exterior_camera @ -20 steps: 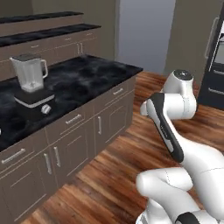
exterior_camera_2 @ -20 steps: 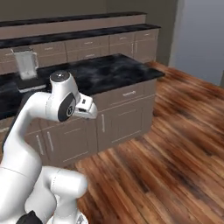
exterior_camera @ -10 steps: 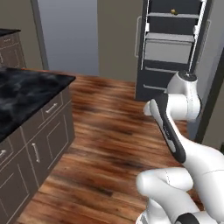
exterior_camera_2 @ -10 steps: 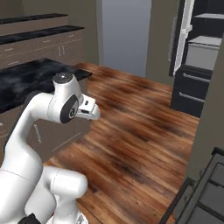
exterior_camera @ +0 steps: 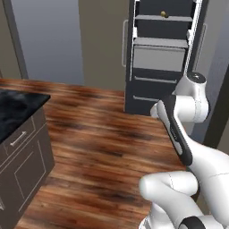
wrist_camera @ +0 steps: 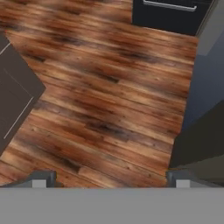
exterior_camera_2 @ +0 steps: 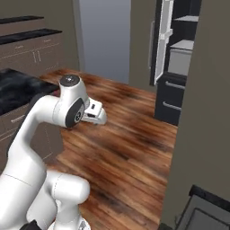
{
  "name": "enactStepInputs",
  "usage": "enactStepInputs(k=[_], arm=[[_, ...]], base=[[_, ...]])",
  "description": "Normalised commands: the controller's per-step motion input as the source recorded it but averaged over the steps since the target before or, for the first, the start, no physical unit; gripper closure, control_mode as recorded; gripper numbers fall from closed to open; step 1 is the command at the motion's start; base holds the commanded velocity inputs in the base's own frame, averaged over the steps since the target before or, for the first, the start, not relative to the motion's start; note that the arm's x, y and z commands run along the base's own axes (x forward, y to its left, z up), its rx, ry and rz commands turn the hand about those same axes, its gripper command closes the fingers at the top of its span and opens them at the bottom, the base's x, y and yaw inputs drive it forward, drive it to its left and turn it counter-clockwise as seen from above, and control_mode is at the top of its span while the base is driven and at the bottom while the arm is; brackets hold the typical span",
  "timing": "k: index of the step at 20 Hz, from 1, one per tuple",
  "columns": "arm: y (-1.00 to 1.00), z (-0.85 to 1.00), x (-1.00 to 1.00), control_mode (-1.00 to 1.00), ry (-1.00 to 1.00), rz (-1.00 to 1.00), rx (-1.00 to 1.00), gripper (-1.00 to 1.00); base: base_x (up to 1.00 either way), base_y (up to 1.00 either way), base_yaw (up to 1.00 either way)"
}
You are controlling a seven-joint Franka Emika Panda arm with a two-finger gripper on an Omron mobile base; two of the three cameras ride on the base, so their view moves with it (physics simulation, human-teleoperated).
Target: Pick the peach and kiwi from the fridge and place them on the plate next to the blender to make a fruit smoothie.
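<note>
We see glossy, streaked wood plank floor (wrist_camera: 105,100) beneath our empty claw (wrist_camera: 109,178), fingers spread apart. Ahead stands the tall black fridge (exterior_camera: 163,58), doors open, pale grey shelves inside.

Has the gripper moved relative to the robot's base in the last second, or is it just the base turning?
Cannot tell of any move of its own. The gripper hangs open over the floor; the whole scene has swung from counter to fridge, so the base turned.

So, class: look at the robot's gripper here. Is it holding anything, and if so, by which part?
Nothing is held. In the hand view the gripper is open, its two fingertips wide apart, with only the wooden floor showing between them.
</note>
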Motion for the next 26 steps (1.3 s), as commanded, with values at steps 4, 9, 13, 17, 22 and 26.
enactStepInputs(k=[4, 9, 13, 17, 22, 26], arm=[[0.00, 0.00, 0.00, 1.00, 0.00, 0.00, 0.00, -1.00], [0.00, 0.00, 0.00, 1.00, 0.00, 0.00, 0.00, -1.00], [0.00, 0.00, 0.00, 1.00, 0.00, 0.00, 0.00, -1.00], [0.00, 0.00, 0.00, 1.00, 0.00, 0.00, 0.00, -1.00], [0.00, 0.00, 0.00, 1.00, 0.00, 0.00, 0.00, -1.00], [0.00, 0.00, 0.00, 1.00, 0.00, 0.00, 0.00, -1.00]], base=[[1.00, -0.05, -0.14], [1.00, 0.00, -0.19], [1.00, 0.00, -0.20], [1.00, 0.17, -0.26], [1.00, 0.25, -0.27], [1.00, 0.29, -0.29]])
